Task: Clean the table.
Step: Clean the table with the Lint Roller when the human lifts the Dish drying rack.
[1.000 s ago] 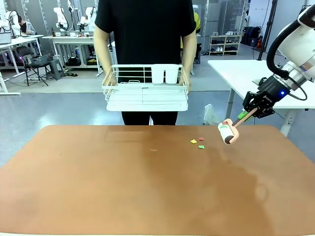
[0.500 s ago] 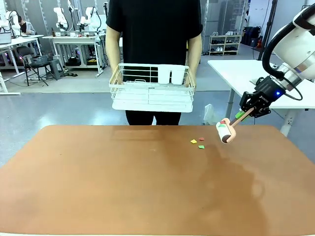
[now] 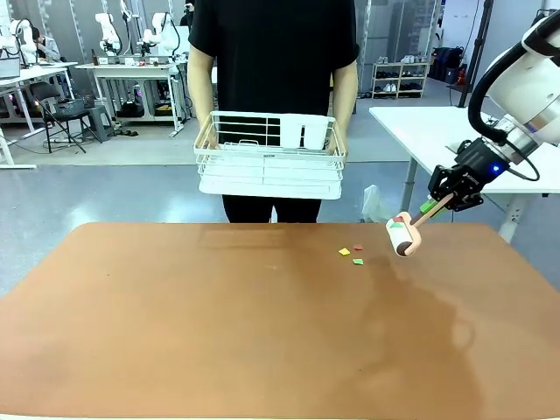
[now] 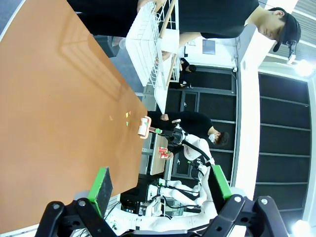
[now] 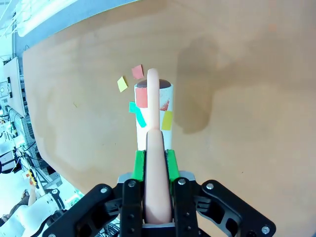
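The reddish-brown table [image 3: 219, 332] spreads across the front view. Three small paper scraps, yellow [image 3: 344, 252], red [image 3: 358, 248] and green [image 3: 358, 261], lie on it right of centre near the far edge. My right gripper [image 3: 435, 206] is shut on the pink handle of a lint roller [image 3: 402, 234], whose white roll hovers just right of the scraps, above the table. In the right wrist view the roller [image 5: 154, 111] carries coloured bits stuck to it, and the gripper [image 5: 155, 163] clamps its handle. My left gripper [image 4: 160, 185] hangs open over the table [image 4: 44, 123], holding nothing.
A person stands at the far edge holding a white wire rack [image 3: 269, 157] with two white cups in it, above and beyond the table. A white-topped table [image 3: 437, 131] stands at the right behind my right arm.
The person with the rack has stepped a little to the right. The roller has shifted slightly left, toward the scraps.
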Robot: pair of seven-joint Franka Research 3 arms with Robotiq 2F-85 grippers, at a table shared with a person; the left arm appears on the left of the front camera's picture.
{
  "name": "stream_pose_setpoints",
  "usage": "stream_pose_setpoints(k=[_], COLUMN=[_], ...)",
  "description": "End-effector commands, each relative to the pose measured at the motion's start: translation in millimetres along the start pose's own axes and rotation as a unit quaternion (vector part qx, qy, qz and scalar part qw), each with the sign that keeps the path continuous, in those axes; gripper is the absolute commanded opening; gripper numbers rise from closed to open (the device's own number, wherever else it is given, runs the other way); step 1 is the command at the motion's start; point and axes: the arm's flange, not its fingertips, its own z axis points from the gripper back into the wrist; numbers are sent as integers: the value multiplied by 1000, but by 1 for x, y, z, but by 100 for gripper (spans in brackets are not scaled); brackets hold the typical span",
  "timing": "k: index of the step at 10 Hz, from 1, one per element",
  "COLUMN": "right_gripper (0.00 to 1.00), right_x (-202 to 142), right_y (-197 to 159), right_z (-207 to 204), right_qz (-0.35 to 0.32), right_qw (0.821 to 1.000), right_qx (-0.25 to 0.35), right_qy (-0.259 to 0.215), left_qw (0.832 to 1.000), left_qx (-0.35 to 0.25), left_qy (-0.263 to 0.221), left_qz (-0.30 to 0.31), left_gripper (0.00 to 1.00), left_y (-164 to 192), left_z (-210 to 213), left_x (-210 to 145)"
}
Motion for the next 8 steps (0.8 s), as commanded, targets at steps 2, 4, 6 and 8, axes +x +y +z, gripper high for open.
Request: stream_pose_setpoints(k=[2, 4, 6, 8], right_gripper=[21, 21, 21, 21], right_x=[22, 26, 30, 32], right_y=[-3, -8, -15, -21], right_z=[-17, -22, -32, -45], right_qz=[-19, -37, -54, -64], right_qw=[1000, 999, 998, 997], right_qx=[1, 3, 2, -6], right_qy=[11, 16, 32, 52], left_qw=[1000, 1000, 1000, 1000], left_qx=[-7, -7, -7, -7], left_qy=[4, 4, 4, 4], left_qz=[-4, -4, -4, -4], left_gripper=[100, 100, 100, 100], left_y=[1, 1, 1, 1], left_z=[3, 3, 3, 3], left_x=[-3, -3, -3, -3])
